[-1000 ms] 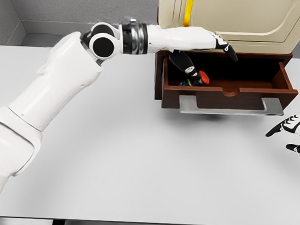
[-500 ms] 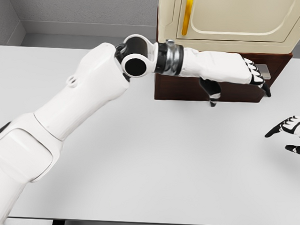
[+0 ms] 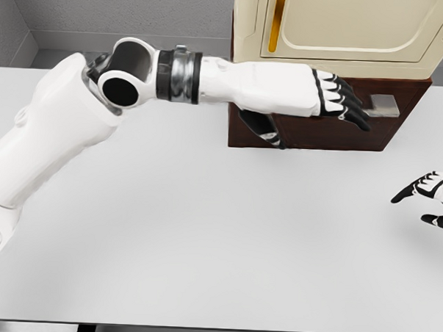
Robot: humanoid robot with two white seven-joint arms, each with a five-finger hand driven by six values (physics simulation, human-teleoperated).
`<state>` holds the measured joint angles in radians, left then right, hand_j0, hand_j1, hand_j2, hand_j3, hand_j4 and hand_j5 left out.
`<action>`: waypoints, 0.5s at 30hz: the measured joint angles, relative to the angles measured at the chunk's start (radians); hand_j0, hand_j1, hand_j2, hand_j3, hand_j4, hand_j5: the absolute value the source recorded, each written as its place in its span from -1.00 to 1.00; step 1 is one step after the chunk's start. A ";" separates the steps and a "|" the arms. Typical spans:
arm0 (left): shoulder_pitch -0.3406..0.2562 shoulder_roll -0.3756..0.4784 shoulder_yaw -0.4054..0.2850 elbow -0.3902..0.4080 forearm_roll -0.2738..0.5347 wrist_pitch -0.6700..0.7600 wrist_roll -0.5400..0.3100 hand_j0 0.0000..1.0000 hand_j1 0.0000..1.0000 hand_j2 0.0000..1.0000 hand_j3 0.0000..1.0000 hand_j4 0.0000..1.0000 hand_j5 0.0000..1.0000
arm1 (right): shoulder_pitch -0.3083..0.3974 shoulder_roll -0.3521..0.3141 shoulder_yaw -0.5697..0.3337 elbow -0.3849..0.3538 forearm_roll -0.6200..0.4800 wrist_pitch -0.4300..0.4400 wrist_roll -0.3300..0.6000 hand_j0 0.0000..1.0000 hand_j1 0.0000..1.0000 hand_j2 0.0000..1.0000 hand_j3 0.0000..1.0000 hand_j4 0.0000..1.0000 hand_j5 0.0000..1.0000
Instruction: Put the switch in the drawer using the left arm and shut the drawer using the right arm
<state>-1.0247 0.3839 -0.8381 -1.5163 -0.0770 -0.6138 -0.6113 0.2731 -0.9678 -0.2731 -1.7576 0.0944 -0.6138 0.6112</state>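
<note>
The fingers [image 3: 347,105] of the left hand [image 3: 335,97] are curved and close together, holding nothing. They lie across the front of the brown drawer [image 3: 330,130], with the tips near its grey handle [image 3: 382,105]. The drawer is shut, so the switch cannot be seen. A cream cabinet [image 3: 338,31] sits on top, at 1 o'clock. The right hand [image 3: 430,193] is at 3 o'clock over the white table [image 3: 204,231], fingers loose and empty, well apart from the drawer.
</note>
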 measured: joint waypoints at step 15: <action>0.112 0.478 0.000 -0.155 0.177 0.000 0.000 1.00 1.00 1.00 1.00 1.00 1.00 | 0.006 -0.012 0.000 0.000 0.000 0.000 0.000 0.43 0.43 0.43 0.43 0.43 0.43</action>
<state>-0.9127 0.8619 -0.8385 -1.6708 0.1001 -0.6140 -0.6114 0.2792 -0.9798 -0.2727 -1.7576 0.0943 -0.6138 0.6112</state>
